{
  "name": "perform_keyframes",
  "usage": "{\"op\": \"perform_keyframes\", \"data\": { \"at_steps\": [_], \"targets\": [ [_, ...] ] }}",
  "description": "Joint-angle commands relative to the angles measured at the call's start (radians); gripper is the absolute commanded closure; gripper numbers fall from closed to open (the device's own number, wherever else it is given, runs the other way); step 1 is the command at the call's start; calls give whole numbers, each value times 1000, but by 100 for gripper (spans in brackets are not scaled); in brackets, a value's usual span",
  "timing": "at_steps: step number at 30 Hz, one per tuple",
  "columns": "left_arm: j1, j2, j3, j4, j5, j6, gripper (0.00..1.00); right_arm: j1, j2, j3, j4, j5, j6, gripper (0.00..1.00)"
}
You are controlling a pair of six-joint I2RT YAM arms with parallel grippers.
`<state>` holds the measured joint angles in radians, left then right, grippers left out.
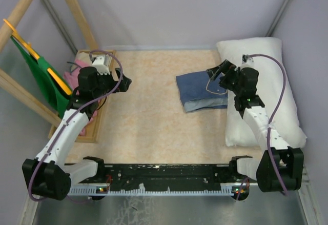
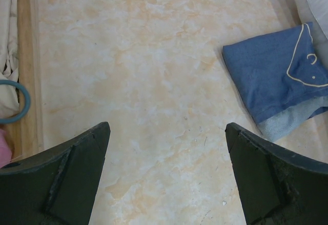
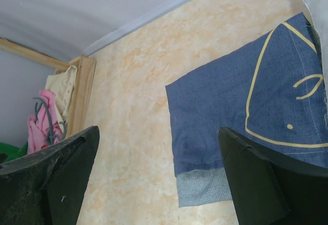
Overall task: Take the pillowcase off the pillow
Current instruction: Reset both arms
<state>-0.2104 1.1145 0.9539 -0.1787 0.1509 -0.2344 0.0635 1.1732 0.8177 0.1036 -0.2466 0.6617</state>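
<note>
Both left tool (image 2: 166, 127) and right tool (image 3: 158, 130) gape wide, empty; wooden tray (image 3: 83, 84) holds pink cloth (image 3: 41, 127).

Folded pillowcase (image 1: 201, 91) beside bare pillow (image 1: 279, 81)

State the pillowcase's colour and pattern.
The pillowcase is navy blue with yellow line drawings, lighter inside; clearest in right wrist view.

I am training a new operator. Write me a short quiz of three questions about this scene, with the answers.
1. True or false: the pillowcase covers the pillow.
2. What is drawn on the pillowcase? A) red stars B) yellow outlines C) green stripes
3. Fill in: the left gripper and the right gripper are both ____.
Key: 1 false, it lies folded on the table beside the pillow; 2 B; 3 open.
</note>
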Motion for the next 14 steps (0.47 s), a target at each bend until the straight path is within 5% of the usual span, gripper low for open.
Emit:
{"op": "perform_keyframes", "data": {
  "at_steps": [1,14],
  "targets": [
    [6,-12,-10,43,6,28,0,5,-36,7,16,21,-39,1],
    [6,-27,-17,28,-7,35,0,5,-61,-65,140,-58,-35,1]
  ]
}}
